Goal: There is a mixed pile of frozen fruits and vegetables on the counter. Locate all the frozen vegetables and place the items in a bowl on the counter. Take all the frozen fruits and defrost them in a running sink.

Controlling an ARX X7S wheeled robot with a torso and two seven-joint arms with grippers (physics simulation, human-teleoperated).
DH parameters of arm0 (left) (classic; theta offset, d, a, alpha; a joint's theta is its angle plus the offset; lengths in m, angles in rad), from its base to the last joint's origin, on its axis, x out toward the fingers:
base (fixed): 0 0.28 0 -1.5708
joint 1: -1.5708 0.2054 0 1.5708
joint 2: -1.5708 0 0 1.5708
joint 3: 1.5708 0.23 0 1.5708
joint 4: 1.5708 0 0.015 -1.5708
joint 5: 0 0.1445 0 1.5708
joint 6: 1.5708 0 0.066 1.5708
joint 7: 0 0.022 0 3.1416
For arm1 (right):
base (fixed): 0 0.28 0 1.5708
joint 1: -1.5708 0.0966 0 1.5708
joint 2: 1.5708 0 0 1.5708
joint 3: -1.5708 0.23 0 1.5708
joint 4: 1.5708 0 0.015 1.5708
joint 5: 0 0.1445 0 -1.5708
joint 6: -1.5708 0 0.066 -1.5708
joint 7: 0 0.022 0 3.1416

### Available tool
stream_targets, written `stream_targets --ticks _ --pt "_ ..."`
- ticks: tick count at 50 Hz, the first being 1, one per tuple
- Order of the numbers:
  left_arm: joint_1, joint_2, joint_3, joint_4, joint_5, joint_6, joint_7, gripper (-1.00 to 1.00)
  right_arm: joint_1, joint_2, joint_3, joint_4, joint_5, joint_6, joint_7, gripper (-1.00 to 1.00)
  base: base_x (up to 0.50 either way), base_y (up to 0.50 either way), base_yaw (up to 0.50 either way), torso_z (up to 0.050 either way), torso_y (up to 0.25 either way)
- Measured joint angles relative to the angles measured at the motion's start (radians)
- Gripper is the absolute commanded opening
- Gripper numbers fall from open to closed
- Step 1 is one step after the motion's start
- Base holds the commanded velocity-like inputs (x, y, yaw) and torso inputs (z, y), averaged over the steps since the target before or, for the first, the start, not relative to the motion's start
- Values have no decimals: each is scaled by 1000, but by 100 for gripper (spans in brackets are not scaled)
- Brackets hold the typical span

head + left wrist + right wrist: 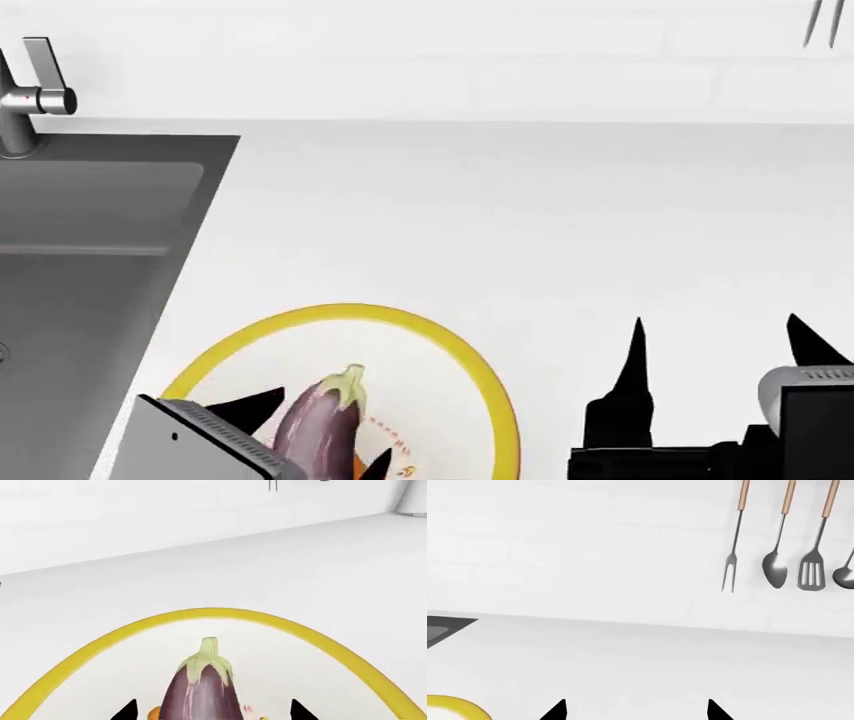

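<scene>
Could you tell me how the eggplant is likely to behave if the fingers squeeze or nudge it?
The eggplant looks glossy, so it may slip. Its rounded, tapering body would probably roll or pivot in the bowl. It looks stiff, holding its shape between the left gripper fingers.

The head camera looks steeply down on the tabletop (561, 220), with the sink (80, 230) at its left edge and both arms at the bottom. The left wrist camera sits close behind the left end effector (212, 711), facing forward over the bowl (207, 613) and eggplant (202, 690), which the head view shares. The right wrist camera faces the wall beyond the right end effector (635, 711), catching the hanging utensils (787, 535) and the bowl's rim.
</scene>
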Motion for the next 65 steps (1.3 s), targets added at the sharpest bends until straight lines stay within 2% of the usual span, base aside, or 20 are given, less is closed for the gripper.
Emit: stream_targets --ticks 11,23,30,38,44,51,58,65 --pt "-32 -2 -41 98 -53 -53 -65 100 4 -7 -14 10 0 2 -3 100 0 0 0 0 0" --pt "-149 -26 -224 248 -284 -195 -220 100 9 -11 -25 16 2 3 -5 100 0 0 0 0 0" --pt "-156 -76 -302 277 -309 -199 -242 100 11 -9 -26 10 -5 0 -3 100 0 0 0 0 0" --pt "-63 -152 -401 249 -244 -117 -214 100 14 -5 -24 -4 -17 -8 3 100 0 0 0 0 0" --pt "4 -186 -445 183 -160 -27 -176 100 13 0 -20 -18 -28 -13 11 100 0 0 0 0 0" --pt "51 -220 -517 142 -134 35 -149 100 13 5 -15 -27 -40 -17 20 100 0 0 0 0 0" --pt "74 -237 -533 126 -102 74 -132 100 11 12 -9 -35 -52 -20 30 100 0 0 0 0 0" --pt "89 -247 -555 123 -105 91 -126 100 13 21 -16 -42 -79 -20 33 100 35 475 0 0 0"
